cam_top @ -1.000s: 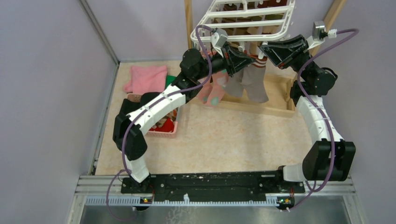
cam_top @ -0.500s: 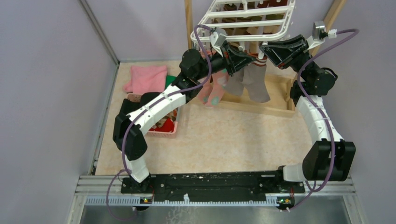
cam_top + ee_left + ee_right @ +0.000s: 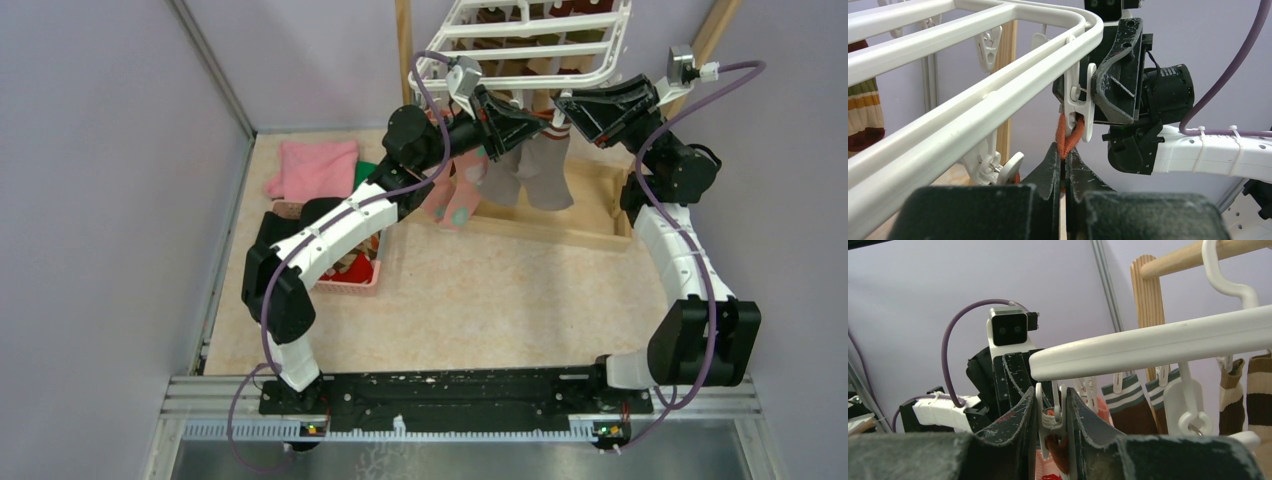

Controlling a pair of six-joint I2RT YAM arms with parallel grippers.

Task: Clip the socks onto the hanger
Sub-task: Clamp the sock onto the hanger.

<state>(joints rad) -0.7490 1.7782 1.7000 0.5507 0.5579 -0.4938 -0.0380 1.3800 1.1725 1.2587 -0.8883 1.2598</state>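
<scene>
The white hanger [image 3: 530,40] hangs at the back, and its rim [image 3: 998,75] fills the left wrist view. My left gripper [image 3: 1064,152] is shut on the brown-red cuff [image 3: 1068,135] of a grey sock [image 3: 545,175] and holds it up into the lower end of a white clip [image 3: 1078,100]. From the other side my right gripper [image 3: 1053,400] is shut on that same clip [image 3: 1050,415], pressing its upper arms together. The cuff [image 3: 1060,450] shows between the clip's lower ends. A pink sock with teal patches [image 3: 455,200] hangs to the left.
Brown socks with striped cuffs [image 3: 1128,400] and a brown-and-cream striped sock [image 3: 1258,390] hang from other clips. A folded pink cloth [image 3: 315,165], a green cloth [image 3: 365,172] and a pink basket [image 3: 350,270] lie at the left. A wooden frame [image 3: 560,228] stands below the hanger.
My left gripper has risen slightly toward the hanger, lifting the grey sock with it. The right gripper has stayed on the clip.
</scene>
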